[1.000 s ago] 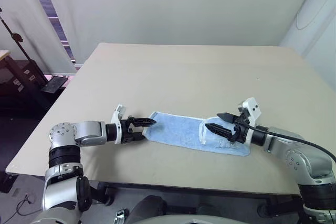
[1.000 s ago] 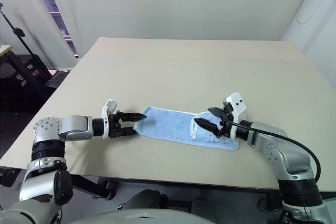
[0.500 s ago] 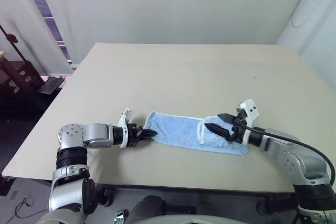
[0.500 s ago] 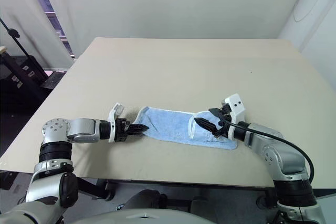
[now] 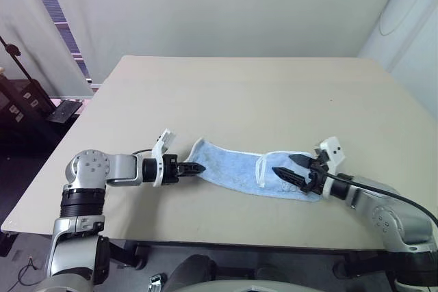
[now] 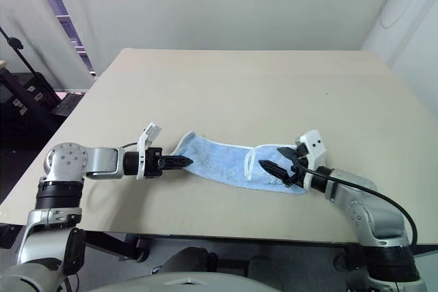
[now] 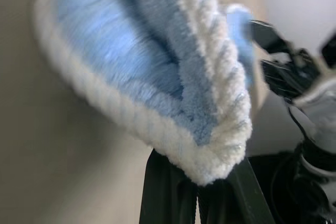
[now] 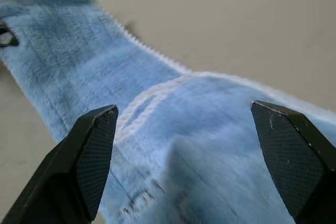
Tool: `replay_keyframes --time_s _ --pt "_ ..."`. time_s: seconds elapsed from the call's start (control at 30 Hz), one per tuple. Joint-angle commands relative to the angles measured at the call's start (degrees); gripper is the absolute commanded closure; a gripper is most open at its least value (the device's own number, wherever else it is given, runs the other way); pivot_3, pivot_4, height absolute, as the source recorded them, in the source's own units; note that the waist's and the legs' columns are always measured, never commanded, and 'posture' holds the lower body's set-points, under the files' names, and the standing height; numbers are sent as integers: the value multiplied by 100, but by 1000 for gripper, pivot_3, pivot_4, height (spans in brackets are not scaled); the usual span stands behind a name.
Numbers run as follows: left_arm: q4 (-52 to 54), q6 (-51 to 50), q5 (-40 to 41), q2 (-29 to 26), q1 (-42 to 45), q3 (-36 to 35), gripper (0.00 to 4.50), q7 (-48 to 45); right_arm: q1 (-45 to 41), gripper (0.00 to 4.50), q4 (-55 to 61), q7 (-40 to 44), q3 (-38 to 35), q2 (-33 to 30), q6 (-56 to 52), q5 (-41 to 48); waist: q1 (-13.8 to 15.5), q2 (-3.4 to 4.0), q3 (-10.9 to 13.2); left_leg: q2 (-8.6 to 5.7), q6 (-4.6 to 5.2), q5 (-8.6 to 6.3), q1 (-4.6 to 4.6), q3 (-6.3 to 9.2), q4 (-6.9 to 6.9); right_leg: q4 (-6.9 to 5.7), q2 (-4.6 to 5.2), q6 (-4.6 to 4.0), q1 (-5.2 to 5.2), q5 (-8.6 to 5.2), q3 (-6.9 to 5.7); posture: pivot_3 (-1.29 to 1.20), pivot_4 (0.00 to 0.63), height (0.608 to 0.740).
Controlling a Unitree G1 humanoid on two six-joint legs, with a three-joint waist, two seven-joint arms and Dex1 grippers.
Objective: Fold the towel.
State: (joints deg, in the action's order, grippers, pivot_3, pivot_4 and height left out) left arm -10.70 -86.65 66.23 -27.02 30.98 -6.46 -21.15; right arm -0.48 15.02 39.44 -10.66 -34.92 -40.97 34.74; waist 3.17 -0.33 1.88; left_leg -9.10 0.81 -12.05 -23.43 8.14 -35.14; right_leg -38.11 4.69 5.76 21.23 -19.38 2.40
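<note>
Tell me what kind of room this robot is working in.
Probably a lab or office workroom: a large plain beige table holding just a blue towel, bare white walls, and a stand with equipment at the side.

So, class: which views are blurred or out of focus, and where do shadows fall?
Left wrist view: the towel edge is soft with blur, the background smeared. Right wrist view: fingertips sharp, the far towel softer. Left eye view: even light, faint shadows under the towel on the table.

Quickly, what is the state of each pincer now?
Left pincer: closed, holding the towel by its edge.
Right pincer: open above the towel, holding nothing.
</note>
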Motion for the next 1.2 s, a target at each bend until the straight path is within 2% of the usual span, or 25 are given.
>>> replay_keyframes --time_s 0.03,0.2,0.3,0.4,0.53,0.77,0.83,1.0,1.13,1.2 --pt "179 282 -414 -54 428 550 4473 -776 49 267 307 29 -351 -20 -54 295 -16 -1 1 0 0 0 0 0 0 0 0 -1 0 0 0 0 0 740" --pt "131 1259 -1425 22 1032 1734 4473 -1971 231 267 418 -91 -571 -28 -90 390 -82 -6 6 1 6 -3 -4 -1 4 8 2 0 2 -1 1 0 0 740" --pt "-45 1785 -1897 278 1469 2363 4473 -2743 348 267 450 -244 -776 19 -67 401 -87 -11 10 1 9 -5 -9 -3 4 12 2 0 6 -1 3 0 0 740" --pt "-391 1857 -2052 853 2084 2611 4473 -3255 603 267 426 -351 -1038 -11 -7 321 -59 -28 24 0 12 -6 -14 -3 0 14 2 1 6 -1 2 0 0 740" --pt "-1215 2373 -2683 1726 2758 2964 4473 -3507 1046 267 529 -394 -1521 -73 31 343 -82 -41 35 -1 22 -11 -24 -3 -6 21 4 19 7 4 -2 0 0 740" --pt "-2583 3362 -3913 2631 3074 3747 4473 -4146 1567 267 717 -675 -2103 101 91 364 -96 -30 59 5 44 -8 -25 -9 0 20 -1 31 10 4 2 0 0 740" --pt "-2792 3560 -4167 2742 3039 3825 4473 -4248 1627 267 749 -773 -2174 165 110 356 -113 -26 62 6 44 -8 -26 -9 -1 16 -1 32 10 4 3 0 0 740" --pt "-3282 3579 -4284 3089 3064 3402 4473 -4299 1717 267 732 -915 -2223 260 219 273 -94 -19 64 4 45 -8 -27 -9 -8 13 -1 34 14 4 2 0 0 740" --pt "-3555 3742 -4521 3424 3104 3131 4473 -3907 1589 267 610 -1039 -2188 282 252 271 -91 -19 64 3 45 -8 -26 -9 -12 13 -1 48 12 11 2 0 0 740" --pt "-3595 3717 -4602 3549 3102 3041 4030 -3830 1556 267 577 -1043 -2115 266 271 253 -91 -19 64 2 45 -8 -26 -9 -14 13 0 50 12 12 2 0 0 740"
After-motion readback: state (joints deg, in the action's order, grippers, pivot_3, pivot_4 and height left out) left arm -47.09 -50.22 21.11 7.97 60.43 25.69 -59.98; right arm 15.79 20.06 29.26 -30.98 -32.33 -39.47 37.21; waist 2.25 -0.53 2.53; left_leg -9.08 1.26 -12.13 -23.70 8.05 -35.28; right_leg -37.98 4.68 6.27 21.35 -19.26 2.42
